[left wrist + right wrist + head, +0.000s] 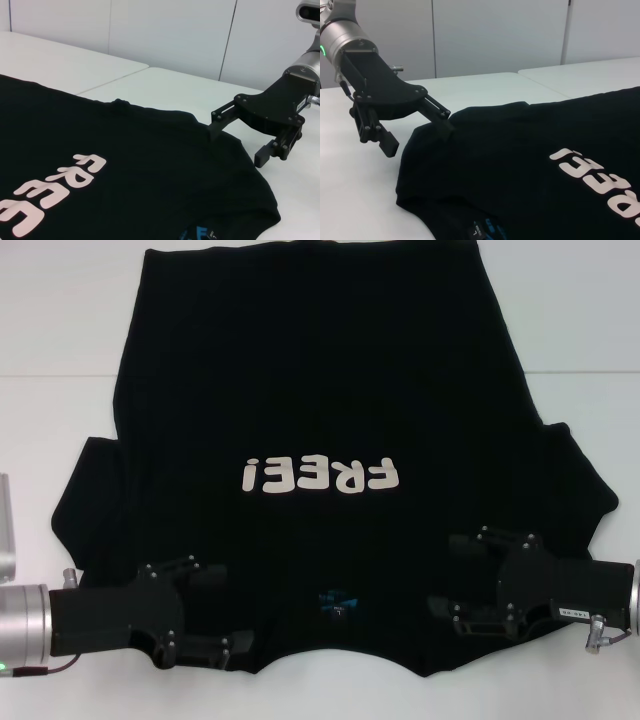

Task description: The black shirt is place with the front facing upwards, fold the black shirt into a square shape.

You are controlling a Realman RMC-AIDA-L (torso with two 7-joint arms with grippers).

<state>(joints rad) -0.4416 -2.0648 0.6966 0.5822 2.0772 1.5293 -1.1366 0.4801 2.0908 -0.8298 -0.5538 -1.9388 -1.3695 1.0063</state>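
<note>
White panelled walls are seen behind a white surface (60,330), across which a seam runs from side to side. The black shirt (320,390) is spread flat on this surface with its front upward, the collar end lying nearest the robot and the hem at the far edge. White "FREE!" lettering (318,476) is shown across the chest, upside down from the head view, and a small blue neck label (335,601) is seen just inside the collar.

The left pincer (225,612) is positioned at the shirt's near left shoulder, beside the sleeve. Its fingers are held wide apart; in the right wrist view one finger (440,125) is seen hovering above the raised shoulder edge of the cloth, while the other finger (387,144) also hangs above the shirt. No fabric is gripped.

The right pincer (447,575) is placed at the opposite near shoulder, likewise spread wide. In the left wrist view one finger (216,131) is seen hovering above the shoulder edge, the other (265,154) also hovering over the cloth. Nothing is held between them.
</note>
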